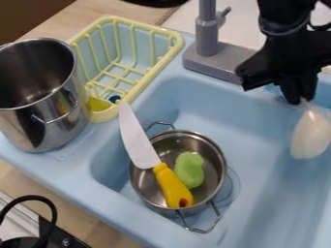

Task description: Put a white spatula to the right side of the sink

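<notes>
Jaws of the black gripper [300, 100] are drawn in narrow, pinching the white spatula [311, 134] by its upper end, so the broad part hangs below them over the right side of the blue sink [188, 107] as I look at it. Just left of the jaws, and a bit higher in my view, stands the grey faucet [207, 36] on its block at the sink's far edge. Down and left from the jaws, inside the basin, sits a small steel pot [218, 157] with wire handles. It holds a green toy [188, 169], and next to that the yellow handle of a knife [138, 138], whose pale blade slants out over the rim toward the drying rack [169, 58]. That pale yellow rack is well left of the jaws, and beyond it, farther left still, there's a tall steel pot [38, 128]. Wooden table [87, 18] shows behind, and a black cable [48, 208] curls at the lower left, farthest from the jaws.
</notes>
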You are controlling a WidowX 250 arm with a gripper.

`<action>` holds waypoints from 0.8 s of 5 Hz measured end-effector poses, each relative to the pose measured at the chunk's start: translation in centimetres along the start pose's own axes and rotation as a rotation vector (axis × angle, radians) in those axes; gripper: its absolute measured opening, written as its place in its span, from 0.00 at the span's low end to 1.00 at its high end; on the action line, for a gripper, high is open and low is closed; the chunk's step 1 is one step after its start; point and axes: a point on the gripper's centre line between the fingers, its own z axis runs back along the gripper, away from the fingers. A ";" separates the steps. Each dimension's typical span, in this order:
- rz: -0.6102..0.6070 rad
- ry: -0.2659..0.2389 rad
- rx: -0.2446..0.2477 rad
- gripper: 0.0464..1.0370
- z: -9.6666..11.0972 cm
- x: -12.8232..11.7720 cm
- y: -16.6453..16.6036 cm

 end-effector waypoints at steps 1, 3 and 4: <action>0.014 -0.006 0.003 0.01 -0.4 0.7 -0.3; 0.041 -0.007 0.016 0.03 -0.6 1.6 -0.2; 0.051 -0.005 0.043 0.18 -0.6 1.5 0.3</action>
